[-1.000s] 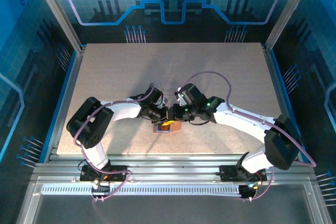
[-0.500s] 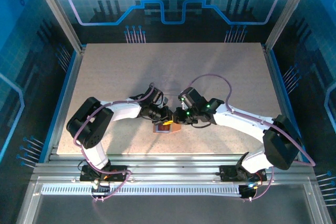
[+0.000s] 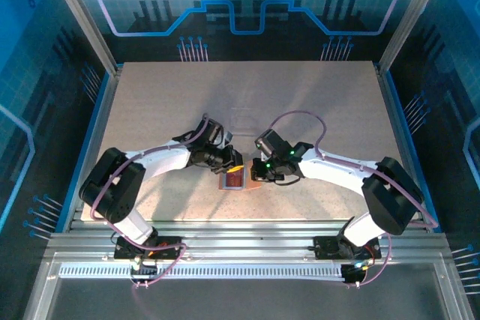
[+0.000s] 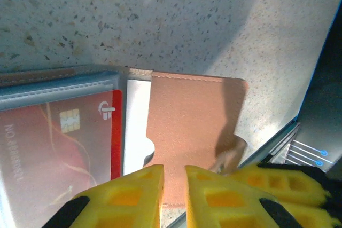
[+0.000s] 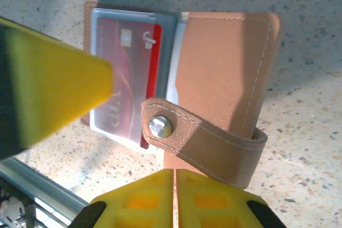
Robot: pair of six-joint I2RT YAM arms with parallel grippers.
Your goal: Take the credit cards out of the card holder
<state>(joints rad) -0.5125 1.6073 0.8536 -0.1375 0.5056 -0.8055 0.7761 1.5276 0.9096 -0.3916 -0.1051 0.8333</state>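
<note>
The card holder [image 3: 234, 179] lies open on the bench [image 3: 300, 103], near the middle of its near edge. A red credit card [image 5: 128, 73] sits in its clear sleeve. The right gripper [image 5: 175, 177] is nearly closed beside the clasp strap [image 5: 203, 137]. The left gripper [image 4: 174, 172] stands narrow over the brown flap, and it is unclear whether it grips anything.
</note>
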